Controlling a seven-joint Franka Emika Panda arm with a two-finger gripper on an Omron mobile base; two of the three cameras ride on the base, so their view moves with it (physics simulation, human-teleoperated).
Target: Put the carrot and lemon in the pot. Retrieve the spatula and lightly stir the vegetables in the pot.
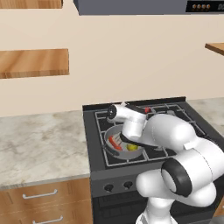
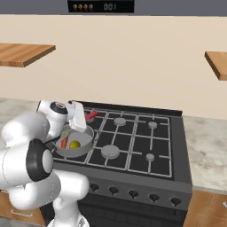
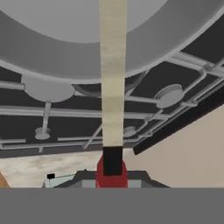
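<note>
grey stove grates (image 2: 133, 142) carry the pot (image 2: 84, 148) at the front left burner, carrot (image 1: 115, 142) and lemon (image 2: 74, 144) inside. gripper (image 3: 112, 173) clamps the spatula (image 3: 112, 87) by its red handle; stirring is underway, calling for small gentle sweeps.
</note>
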